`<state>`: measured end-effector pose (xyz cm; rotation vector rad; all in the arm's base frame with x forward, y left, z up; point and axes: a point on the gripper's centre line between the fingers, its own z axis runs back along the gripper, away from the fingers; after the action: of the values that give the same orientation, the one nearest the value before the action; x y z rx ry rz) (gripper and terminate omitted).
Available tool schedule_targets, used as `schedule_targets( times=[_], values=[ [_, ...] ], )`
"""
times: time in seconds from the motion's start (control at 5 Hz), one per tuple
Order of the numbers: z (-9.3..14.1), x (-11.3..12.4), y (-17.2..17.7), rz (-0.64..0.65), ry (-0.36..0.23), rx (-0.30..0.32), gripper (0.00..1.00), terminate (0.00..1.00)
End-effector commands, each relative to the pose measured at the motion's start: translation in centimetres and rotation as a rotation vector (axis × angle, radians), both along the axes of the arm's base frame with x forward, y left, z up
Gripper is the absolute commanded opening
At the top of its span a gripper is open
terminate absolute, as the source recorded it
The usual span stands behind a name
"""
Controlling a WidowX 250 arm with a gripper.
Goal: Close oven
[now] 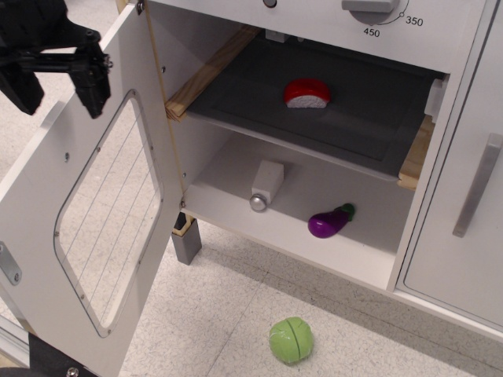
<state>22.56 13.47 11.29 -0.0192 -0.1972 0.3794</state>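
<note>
The white toy oven (330, 149) stands open. Its door (86, 212), with a rounded wire-lined window, is swung wide to the left. The dark grey tray (314, 110) rests on wooden rails (206, 72) and carries a red and white toy food piece (306, 93). My black gripper (56, 93) is at the upper left, over the door's top outer edge. Its two fingers (94, 88) hang down with a gap between them, holding nothing.
A white salt shaker (266, 184) and a purple eggplant (330, 221) lie on the oven's lower shelf. A green cabbage (291, 339) lies on the floor in front. A plain white cabinet door with a grey vertical handle (476, 184) is at the right.
</note>
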Motion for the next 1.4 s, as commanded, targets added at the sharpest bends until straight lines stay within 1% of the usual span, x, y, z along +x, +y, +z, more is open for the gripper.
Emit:
schedule_targets(
  times=[0.0, 0.2, 0.4, 0.6, 0.8, 1.0, 1.2],
  values=[
    [-1.5, 2.2, -2.4, 0.088, 0.009, -0.014, 1.0, 0.0],
    [-1.4, 4.1, -4.6, 0.153, -0.039, -0.014, 1.0, 0.0],
    [-1.2, 6.8, -6.5, 0.287, -0.056, -0.02, 1.0, 0.0],
    [-0.9, 9.3, -8.2, 0.484, -0.089, -0.026, 1.0, 0.0],
    [-0.8, 11.3, -9.4, 0.588, -0.051, -0.065, 1.0, 0.0],
    [-0.7, 13.0, -10.2, 0.658, -0.053, -0.089, 1.0, 0.0],
    [-0.9, 13.2, -10.4, 0.68, -0.057, -0.117, 1.0, 0.0]
  ],
)
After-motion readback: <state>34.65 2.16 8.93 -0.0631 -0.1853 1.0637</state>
